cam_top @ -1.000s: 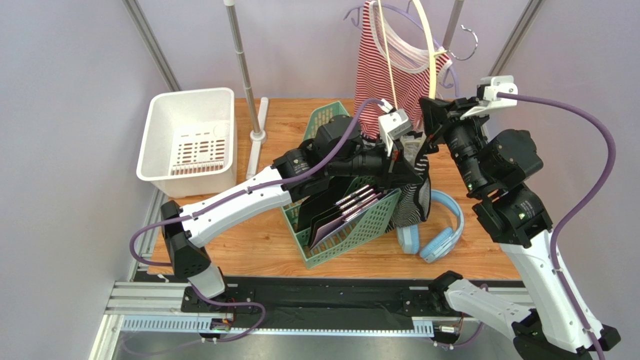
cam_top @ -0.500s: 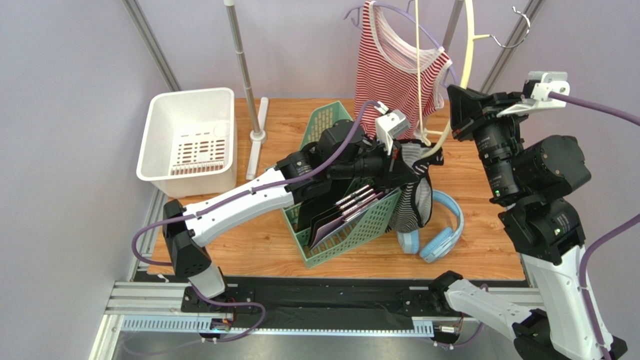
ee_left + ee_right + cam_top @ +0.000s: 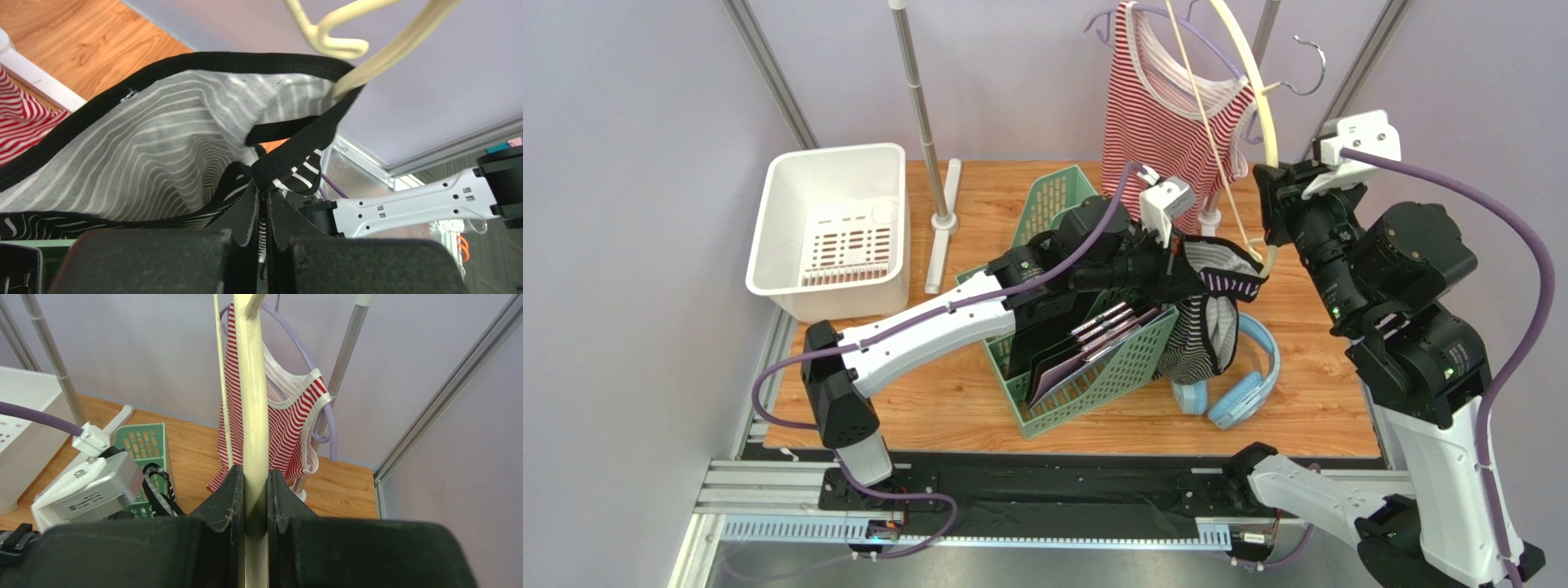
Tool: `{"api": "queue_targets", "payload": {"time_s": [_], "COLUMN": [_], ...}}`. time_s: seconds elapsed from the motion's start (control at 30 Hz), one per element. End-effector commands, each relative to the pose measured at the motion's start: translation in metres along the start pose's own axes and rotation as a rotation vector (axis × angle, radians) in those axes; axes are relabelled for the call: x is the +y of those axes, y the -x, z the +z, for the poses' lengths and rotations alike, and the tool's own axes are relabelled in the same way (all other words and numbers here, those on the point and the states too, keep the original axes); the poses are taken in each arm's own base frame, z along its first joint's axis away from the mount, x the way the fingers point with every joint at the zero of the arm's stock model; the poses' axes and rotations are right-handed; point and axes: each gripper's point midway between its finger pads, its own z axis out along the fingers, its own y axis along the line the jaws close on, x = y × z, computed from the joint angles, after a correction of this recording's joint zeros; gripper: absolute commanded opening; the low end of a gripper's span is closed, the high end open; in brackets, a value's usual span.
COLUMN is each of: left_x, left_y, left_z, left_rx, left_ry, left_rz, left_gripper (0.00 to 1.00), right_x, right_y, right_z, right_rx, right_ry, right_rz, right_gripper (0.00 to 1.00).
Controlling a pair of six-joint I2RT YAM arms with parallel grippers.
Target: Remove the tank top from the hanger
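My left gripper (image 3: pixel 1192 272) is shut on a strap of the black-and-white striped tank top (image 3: pixel 1210 328), and the rest of the top hangs beside the green basket. In the left wrist view the strap is pinched at the left gripper (image 3: pixel 265 211) and the tank top (image 3: pixel 153 153) spreads out ahead. One arm end of the cream hanger (image 3: pixel 393 52) still pokes under the top's black edge. My right gripper (image 3: pixel 1271 221) is shut on the hanger (image 3: pixel 1257 110), which stands nearly upright. The right wrist view shows the hanger (image 3: pixel 253 386) clamped in the right gripper (image 3: pixel 255 484).
A red-striped tank top (image 3: pixel 1161 110) hangs on a purple hanger at the back rack. A green basket (image 3: pixel 1087 368) of dark flat items stands mid-table, with blue headphones (image 3: pixel 1247 380) to its right. A white bin (image 3: pixel 830 227) and a rack pole (image 3: pixel 922 110) stand at the left.
My left gripper has moved down a little with the striped top. My right gripper has swung the hanger up and right, then back to the left.
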Motion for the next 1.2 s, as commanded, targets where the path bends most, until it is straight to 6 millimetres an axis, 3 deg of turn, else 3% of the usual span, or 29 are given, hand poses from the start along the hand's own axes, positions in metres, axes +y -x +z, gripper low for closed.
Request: {"api": "queue_targets", "payload": {"time_s": [0.0, 0.1, 0.27, 0.7, 0.73, 0.8, 0.97, 1.0, 1.17], "left_x": [0.005, 0.006, 0.010, 0.018, 0.017, 0.022, 0.031, 0.033, 0.038], "left_y": [0.007, 0.007, 0.007, 0.005, 0.008, 0.007, 0.011, 0.010, 0.013], "left_z": [0.003, 0.001, -0.001, 0.004, 0.004, 0.006, 0.006, 0.007, 0.009], "left_rx": [-0.022, -0.022, -0.024, -0.024, -0.031, -0.031, -0.046, -0.043, -0.043], "left_ry": [0.027, 0.032, 0.048, 0.058, 0.055, 0.061, 0.071, 0.072, 0.069], "left_rz": [-0.034, -0.028, -0.019, -0.025, -0.025, -0.025, -0.031, -0.033, -0.027], "left_gripper": [0.00, 0.00, 0.00, 0.00, 0.00, 0.00, 0.00, 0.00, 0.00], "right_x": [0.007, 0.004, 0.012, 0.058, 0.064, 0.070, 0.075, 0.073, 0.064], "right_y": [-0.012, -0.030, -0.028, 0.002, -0.009, 0.000, -0.021, -0.015, -0.022], "right_z": [0.001, 0.005, 0.025, 0.143, 0.159, 0.169, 0.216, 0.220, 0.245], "right_rx": [0.074, 0.124, 0.112, 0.057, 0.082, 0.055, 0.078, 0.057, 0.041], "right_ry": [0.054, 0.025, 0.030, 0.090, 0.096, 0.124, 0.154, 0.150, 0.162], "right_rz": [-0.095, -0.123, -0.129, -0.145, -0.153, -0.131, -0.115, -0.104, -0.049], "right_gripper": [0.00, 0.00, 0.00, 0.00, 0.00, 0.00, 0.00, 0.00, 0.00]}}
